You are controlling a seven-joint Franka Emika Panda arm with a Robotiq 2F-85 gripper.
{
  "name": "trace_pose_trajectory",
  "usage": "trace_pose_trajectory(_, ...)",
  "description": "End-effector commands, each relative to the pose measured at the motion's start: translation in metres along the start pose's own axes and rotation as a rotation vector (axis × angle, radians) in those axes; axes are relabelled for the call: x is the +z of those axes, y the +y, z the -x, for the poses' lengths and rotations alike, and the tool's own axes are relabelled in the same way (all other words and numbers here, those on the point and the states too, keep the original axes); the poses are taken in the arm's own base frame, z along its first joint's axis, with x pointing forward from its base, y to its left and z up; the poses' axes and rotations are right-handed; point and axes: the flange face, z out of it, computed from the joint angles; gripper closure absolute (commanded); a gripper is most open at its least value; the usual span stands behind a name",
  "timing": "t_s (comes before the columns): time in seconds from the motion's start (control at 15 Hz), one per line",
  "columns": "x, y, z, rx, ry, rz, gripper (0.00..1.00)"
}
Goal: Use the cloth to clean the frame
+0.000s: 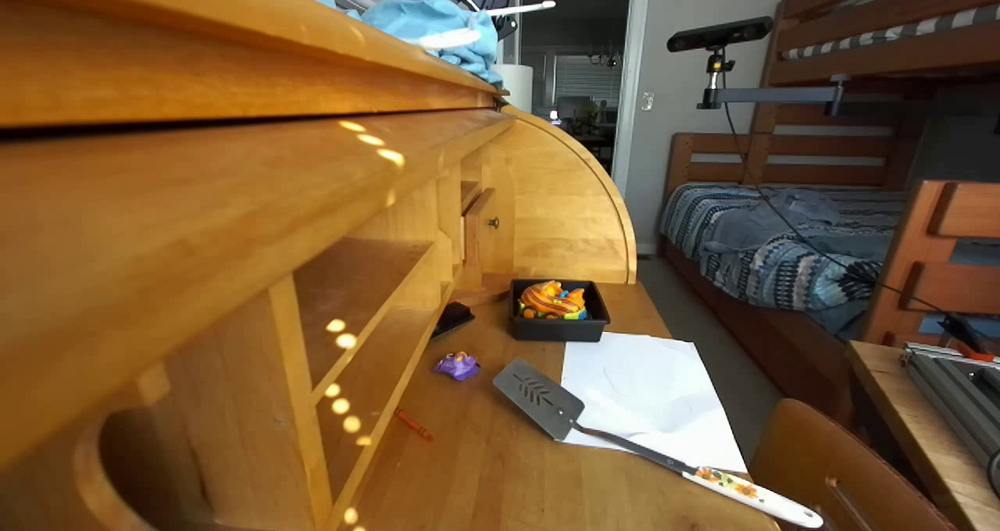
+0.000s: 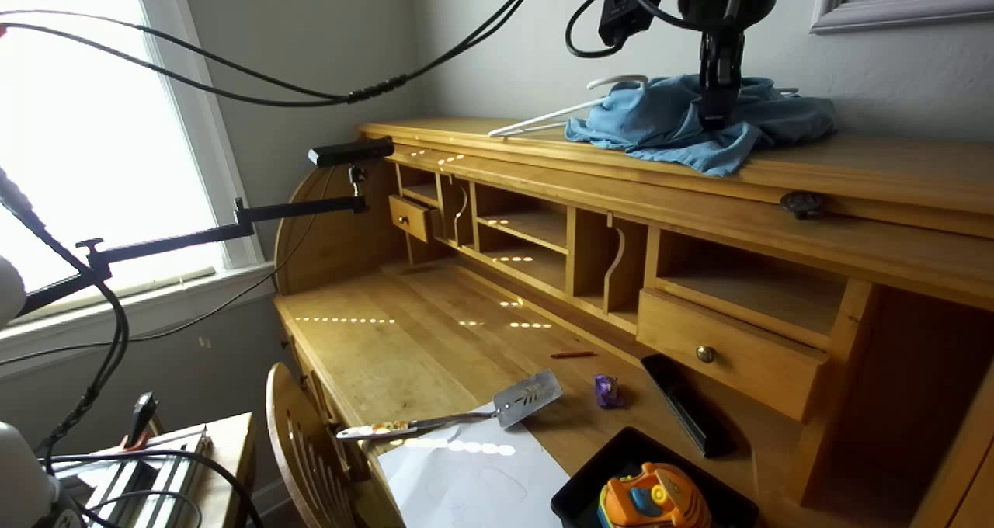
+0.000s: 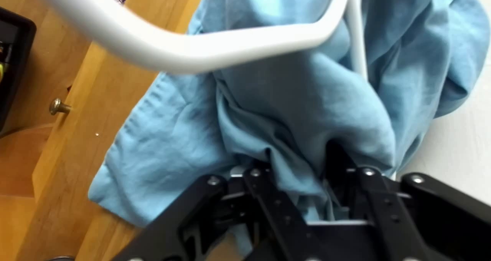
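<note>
A crumpled blue cloth [image 2: 660, 116] lies on top of the wooden roll-top desk, one corner hanging over the front edge. It also shows in an exterior view [image 1: 433, 23] and the wrist view [image 3: 165, 126]. My gripper [image 2: 714, 116] points down into the cloth. In the wrist view the black fingers [image 3: 299, 153] stand apart with bunched cloth between them; the tips are buried in folds, so I cannot tell whether they squeeze it. A light-coloured picture frame [image 2: 901, 14] hangs on the wall, right of the gripper and partly cut off.
A white hanger [image 3: 199, 52] is tangled with the cloth and crosses close before the wrist camera; it shows in both exterior views [image 2: 551, 116]. Below, the desk holds a spatula [image 2: 528, 398], paper [image 2: 474, 481], a black tray [image 2: 578, 481] with a toy, and a purple wrapper [image 2: 607, 392].
</note>
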Motion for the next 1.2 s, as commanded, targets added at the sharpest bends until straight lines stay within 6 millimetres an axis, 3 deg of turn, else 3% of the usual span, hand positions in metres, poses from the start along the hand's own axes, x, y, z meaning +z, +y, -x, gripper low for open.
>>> trace_pose_trajectory(0.0,0.001,-0.001,-0.010,0.011,-0.012,-0.037,0.88)
trace_pose_trajectory(0.13,0.003,0.002,-0.011,0.022,-0.013,-0.027,0.99)
trace_pose_trajectory(0.33,-0.004,-0.001,-0.011,0.042,0.018,0.005,0.99)
trace_pose_trajectory(0.8,-0.079,-0.057,-0.009,-0.108,0.429,0.008,0.98)
trace_pose_trajectory(0.93,-0.095,-0.073,-0.002,-0.142,0.540,-0.018,0.98)
trace_pose_trajectory(1.13,-0.102,-0.090,0.005,-0.185,0.671,-0.043,0.98)
